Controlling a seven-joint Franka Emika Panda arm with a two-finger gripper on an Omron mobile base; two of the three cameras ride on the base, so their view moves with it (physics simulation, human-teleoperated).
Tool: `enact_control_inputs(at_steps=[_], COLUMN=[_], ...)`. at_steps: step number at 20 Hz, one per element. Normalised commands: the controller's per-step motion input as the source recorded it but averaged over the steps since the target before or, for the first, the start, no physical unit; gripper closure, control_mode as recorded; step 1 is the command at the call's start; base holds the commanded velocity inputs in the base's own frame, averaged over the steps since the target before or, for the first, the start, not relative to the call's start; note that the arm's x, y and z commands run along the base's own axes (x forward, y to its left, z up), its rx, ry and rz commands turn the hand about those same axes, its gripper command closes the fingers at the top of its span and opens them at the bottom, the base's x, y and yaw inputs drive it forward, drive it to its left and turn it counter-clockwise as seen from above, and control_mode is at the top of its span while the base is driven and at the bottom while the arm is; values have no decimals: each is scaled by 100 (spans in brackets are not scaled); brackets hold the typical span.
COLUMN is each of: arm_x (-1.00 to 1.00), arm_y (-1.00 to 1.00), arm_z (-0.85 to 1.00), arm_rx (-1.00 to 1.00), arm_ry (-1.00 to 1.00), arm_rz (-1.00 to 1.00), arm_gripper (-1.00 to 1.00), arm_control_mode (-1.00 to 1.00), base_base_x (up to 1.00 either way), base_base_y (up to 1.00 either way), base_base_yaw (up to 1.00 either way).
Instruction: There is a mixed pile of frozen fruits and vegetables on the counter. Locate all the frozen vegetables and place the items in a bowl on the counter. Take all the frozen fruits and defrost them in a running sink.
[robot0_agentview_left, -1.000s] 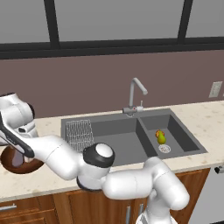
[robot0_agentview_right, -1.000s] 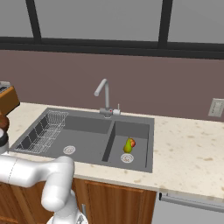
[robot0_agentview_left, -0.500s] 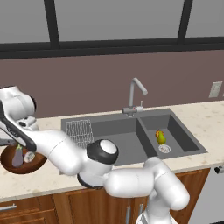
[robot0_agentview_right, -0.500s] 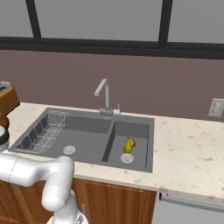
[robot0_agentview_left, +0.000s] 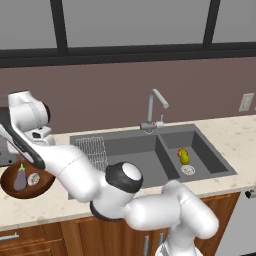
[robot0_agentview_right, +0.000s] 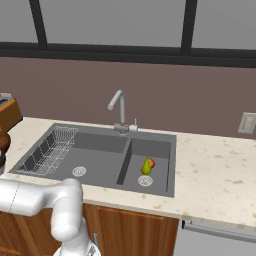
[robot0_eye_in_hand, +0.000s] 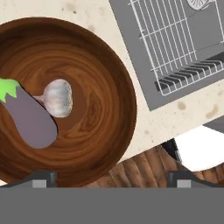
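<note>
The wooden bowl (robot0_agentview_left: 11, 186) sits on the counter (robot0_agentview_left: 50, 205) left of the sink (robot0_agentview_left: 135, 150). Inside it lie the purple eggplant (robot0_agentview_left: 20, 178) and the whitish bulb (robot0_agentview_left: 34, 179); the hand view shows the eggplant (robot0_eye_in_hand: 30, 118) beside the bulb (robot0_eye_in_hand: 59, 98) in the bowl (robot0_eye_in_hand: 100, 100). My gripper (robot0_agentview_left: 33, 161) hangs open just above the bowl, and in the hand view the gripper (robot0_eye_in_hand: 111, 179) has its tips far apart with nothing between them. A yellow-green pear-shaped fruit (robot0_agentview_left: 184, 156) (robot0_agentview_right: 146, 166) lies in the small basin by the drain.
A wire rack (robot0_agentview_left: 95, 150) (robot0_agentview_right: 50, 150) (robot0_eye_in_hand: 175, 39) fills the left of the large basin. The curved tap (robot0_agentview_left: 155, 107) (robot0_agentview_right: 117, 107) stands behind the divider. Beige counter (robot0_agentview_right: 215, 170) stretches right of the sink, with a wall outlet (robot0_agentview_right: 247, 122) above it.
My hand has risen off the bowl, uncovering the eggplant and the bulb lying in it. The pear in the small basin has not moved.
</note>
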Motion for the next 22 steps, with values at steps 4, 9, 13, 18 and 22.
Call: enact_control_inputs(at_steps=[4,9,13,18,22], arm_x=[-20,-24,-9,-5,-10], arm_y=[-46,-39,-46,-47,-48], arm_z=[13,25,10,4,7], arm_rx=[7,5,10,11,10], arm_ry=[-12,-7,-1,1,2], arm_rz=[0,0,-3,-4,-4], arm_gripper=[-100,-100,-100,-100,-100], arm_control_mode=[-100,-100,-100,-100,-100], base_base_x=[0,0,0,0,0], base_base_y=[0,0,0,0,0], base_base_yaw=[0,0,0,0,0])
